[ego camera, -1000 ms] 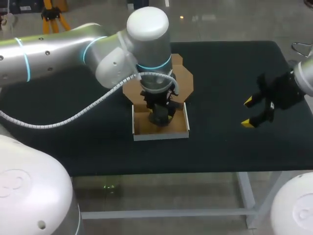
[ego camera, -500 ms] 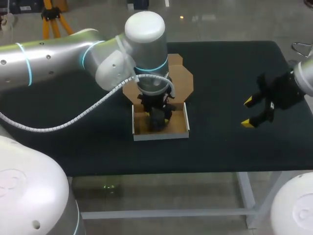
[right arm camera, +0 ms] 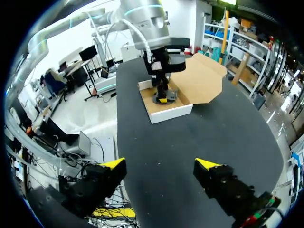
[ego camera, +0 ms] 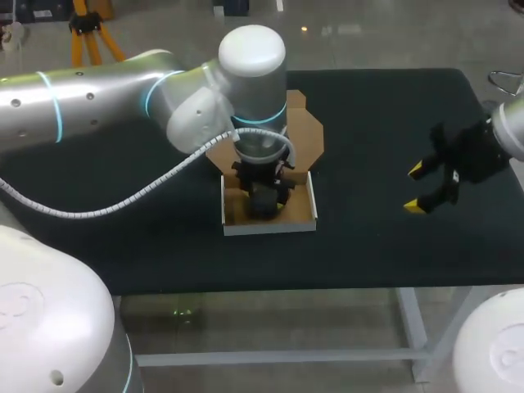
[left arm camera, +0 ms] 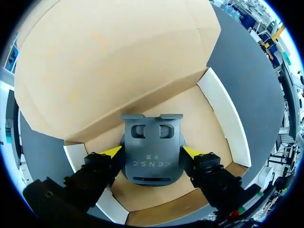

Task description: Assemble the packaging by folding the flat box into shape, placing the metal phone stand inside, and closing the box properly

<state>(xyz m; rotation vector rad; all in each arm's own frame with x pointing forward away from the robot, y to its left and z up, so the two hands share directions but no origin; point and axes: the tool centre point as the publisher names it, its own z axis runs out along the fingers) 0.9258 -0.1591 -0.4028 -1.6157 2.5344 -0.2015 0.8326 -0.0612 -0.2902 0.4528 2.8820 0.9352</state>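
Robotics lab, left arm [ego camera: 98, 102], right arm [ego camera: 512, 131], black work table [ego camera: 385, 115]

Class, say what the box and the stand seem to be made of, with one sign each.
The box: cardboard, it seems; matte brown inside, white outside, folded flaps. The stand: smooth matte dark grey; coated metal or plastic, cannot tell which.

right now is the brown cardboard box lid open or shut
Open: the brown cardboard lid lies folded back, the dark metal phone stand exposed inside.

The phone stand [left arm camera: 152, 154] is matt grey metal, the box [left arm camera: 118, 61] plain brown cardboard, the table [ego camera: 393, 139] matt black.
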